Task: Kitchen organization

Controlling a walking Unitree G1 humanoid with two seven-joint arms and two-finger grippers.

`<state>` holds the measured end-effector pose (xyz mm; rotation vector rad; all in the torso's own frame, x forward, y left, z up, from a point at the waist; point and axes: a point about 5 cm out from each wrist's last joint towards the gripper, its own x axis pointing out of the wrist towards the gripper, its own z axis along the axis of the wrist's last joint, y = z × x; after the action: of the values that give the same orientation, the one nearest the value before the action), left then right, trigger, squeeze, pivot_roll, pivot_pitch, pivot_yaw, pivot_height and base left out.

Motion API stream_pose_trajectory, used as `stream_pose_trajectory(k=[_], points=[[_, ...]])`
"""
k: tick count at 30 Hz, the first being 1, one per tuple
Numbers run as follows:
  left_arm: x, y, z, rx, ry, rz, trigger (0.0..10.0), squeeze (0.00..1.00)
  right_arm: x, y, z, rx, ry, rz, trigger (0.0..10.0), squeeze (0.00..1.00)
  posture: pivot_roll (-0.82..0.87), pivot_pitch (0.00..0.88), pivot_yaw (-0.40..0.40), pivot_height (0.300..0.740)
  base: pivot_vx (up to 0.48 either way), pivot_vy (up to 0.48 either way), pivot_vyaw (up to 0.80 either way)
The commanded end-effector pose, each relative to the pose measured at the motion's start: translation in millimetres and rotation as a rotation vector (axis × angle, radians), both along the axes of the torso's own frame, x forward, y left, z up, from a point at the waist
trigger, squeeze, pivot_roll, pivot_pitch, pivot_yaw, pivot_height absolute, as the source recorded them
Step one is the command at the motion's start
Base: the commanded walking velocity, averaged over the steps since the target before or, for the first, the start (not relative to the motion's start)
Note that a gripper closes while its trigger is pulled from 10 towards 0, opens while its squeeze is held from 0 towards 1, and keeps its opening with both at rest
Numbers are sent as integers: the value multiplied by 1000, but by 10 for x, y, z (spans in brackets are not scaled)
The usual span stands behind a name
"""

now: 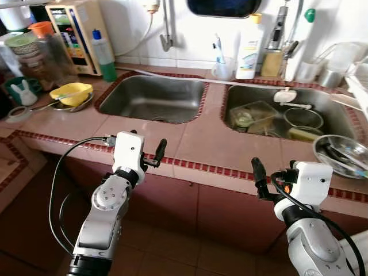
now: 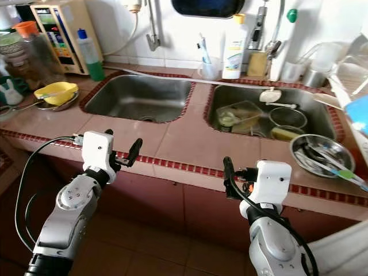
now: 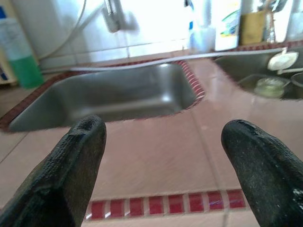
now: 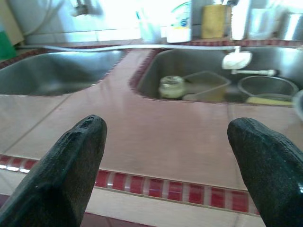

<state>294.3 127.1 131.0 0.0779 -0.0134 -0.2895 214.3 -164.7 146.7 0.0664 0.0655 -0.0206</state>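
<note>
No writing can be read: the white bottle (image 1: 249, 54) behind the sinks carries a green and blue label too blurred to make out, and the panel on the beige box (image 1: 73, 35) at the back left is no clearer.

A pink-tiled worktop (image 1: 213, 141) with a red mosaic edge holds two steel sinks. The left sink (image 1: 152, 99) is bare metal. The right sink (image 1: 286, 115) holds a small glass jar (image 4: 171, 87) beside a clear plastic tub (image 4: 207, 84), a round steel bowl (image 1: 303, 118), a yellow sponge (image 1: 301, 134) and a white ladle (image 1: 286, 96) lying across its far rim. On the worktop to the right a steel bowl (image 2: 322, 154) holds utensils. At the far left a yellow bowl (image 1: 71, 93) sits in a steel dish, near a green bottle (image 1: 104, 56) and a large jar with an orange lid (image 1: 46, 49).

The left end effector (image 1: 156, 154) hangs at the worktop's front edge, before the left sink, fingers (image 3: 71, 165) spread wide, holding nothing. The right end effector (image 1: 260, 179) is just above the edge, before the right sink, fingers (image 4: 265, 165) likewise apart and holding nothing.
</note>
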Motion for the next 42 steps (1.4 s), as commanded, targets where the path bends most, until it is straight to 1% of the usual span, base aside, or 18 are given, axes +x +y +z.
stream_pose_trajectory(k=[1, 21, 25, 28, 29, 30, 34, 37, 42], points=[[15, 47, -17, 4, 9, 21, 10000, 0, 13, 42, -10, 9, 5, 20, 10000, 0, 63, 0, 37, 740, 0, 480, 0], [10, 59, -32, 19, 18, 16, 10000, 0, 10, 31, -20, 10, 7, 1, 10000, 0, 64, 0, 44, 740, 0, 480, 0], [11, 50, -36, 21, 19, 10, 10000, 0, 22, 6, -18, 26, 7, -25, 10000, 0, 64, 0, 45, 740, 0, 450, 0], [15, 43, -32, 27, 15, 1, 10000, 0, 24, -38, -18, -23, 11, -56, 10000, 0, 64, 0, 45, 740, 0, 480, 0], [24, 41, -28, 26, 16, 2, 10000, 0, 23, -54, -41, 14, 21, -68, 10000, 0, 64, 0, 45, 740, 0, 360, 0], [27, 40, -26, 25, 16, 2, 10000, 0, 23, -65, -48, 18, 24, -77, 10000, 0, 64, 0, 45, 740, 0, 330, 0], [40, 32, -20, 27, 13, 0, 10000, 0, 33, -66, -28, 9, 15, -72, 10000, 0, 64, 0, 43, 740, 0, 0, 0], [57, 10, 11, 43, -11, -8, 10000, 0, 47, -62, -18, 6, 9, -70, 10000, 0, 65, 0, 40, 740, 0, 0, 0], [85, -12, 69, 30, -30, -18, 10000, 0, 53, -76, -8, 2, 6, -73, 10000, 0, 62, 0, 36, 740, 0, 0, 0]])
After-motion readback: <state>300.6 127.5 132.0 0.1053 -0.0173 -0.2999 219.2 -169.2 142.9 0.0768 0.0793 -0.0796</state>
